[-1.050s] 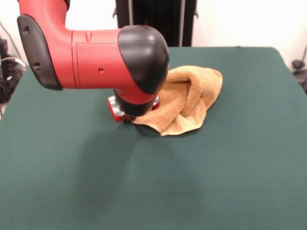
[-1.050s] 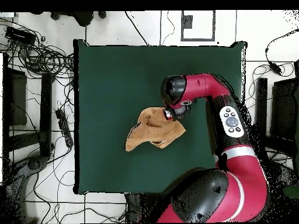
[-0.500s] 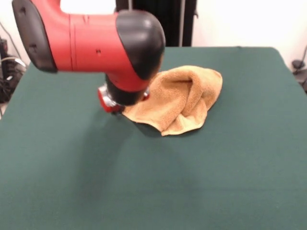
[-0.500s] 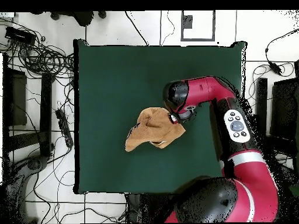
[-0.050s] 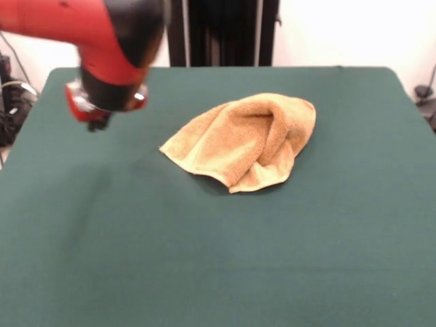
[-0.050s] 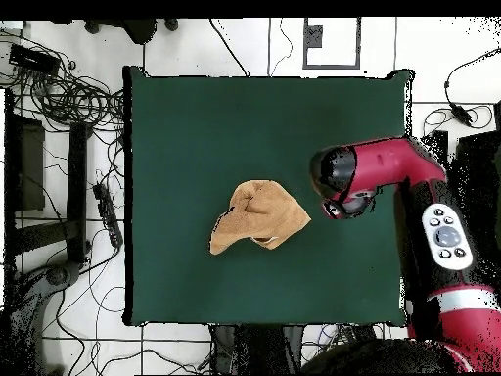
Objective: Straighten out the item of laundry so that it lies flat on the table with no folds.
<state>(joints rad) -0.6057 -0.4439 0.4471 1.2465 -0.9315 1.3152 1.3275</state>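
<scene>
The item of laundry point(image 5: 248, 139), an orange-tan terry towel, lies crumpled near the middle of the dark green table point(image 5: 204, 259). It is bunched and folded over itself, with a paler flap at its front edge. From above, the item of laundry point(image 6: 259, 217) forms an uneven lump with pointed corners on the table point(image 6: 196, 127). My gripper point(image 5: 97, 122) hangs under the red and black wrist, well off to the towel's left in the front view and clear of it. In the overhead view my gripper point(image 6: 335, 209) is right of the towel. Nothing is held.
A black stand point(image 5: 225, 30) rises behind the table's far edge. Tangled cables point(image 6: 68, 98) and equipment lie on the tiled floor around the table. The arm's red links point(image 6: 440, 225) run along the table's right side in the overhead view.
The arm has drawn away from the towel's edge, leftward in the front view, and no longer covers it. The towel stays crumpled in the same place.
</scene>
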